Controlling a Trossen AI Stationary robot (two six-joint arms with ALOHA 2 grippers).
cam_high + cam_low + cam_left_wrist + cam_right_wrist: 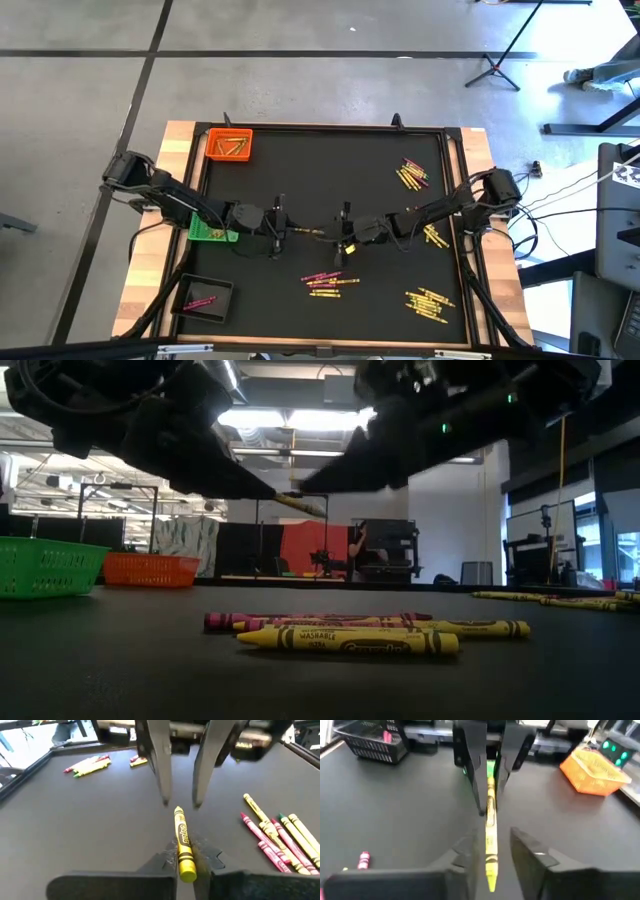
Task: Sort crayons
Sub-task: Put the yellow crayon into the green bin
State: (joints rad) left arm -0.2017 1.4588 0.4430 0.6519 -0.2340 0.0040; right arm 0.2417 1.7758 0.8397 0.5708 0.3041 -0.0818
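One yellow crayon [305, 230] hangs in the air over the middle of the black mat, running left to right. My left gripper [283, 229] comes from the table's left and is shut on it. My right gripper [336, 232] faces it from the right. It is open, and its fingers [532, 852] stand on either side of the crayon's pointed end [490, 877] with a gap on each side. In the low view the crayon [300, 505] shows between the two gripper tips, well above the mat. My left gripper pinches the yellow crayon between its two fingers near the crayon's left end [186, 862]. The fingers come from the table's left, slanting slightly down, and lie along the crayon. The crayon sticks out ahead of them toward the right gripper, about level and clear of the mat.
Loose crayon heaps lie on the mat: near centre [330, 282], far right [412, 175], right [433, 236], near right [430, 300]. An orange tray [229, 145] holds crayons at the far left, a green tray [213, 232] is under the left arm, and a black tray [205, 298] holds a pink crayon.
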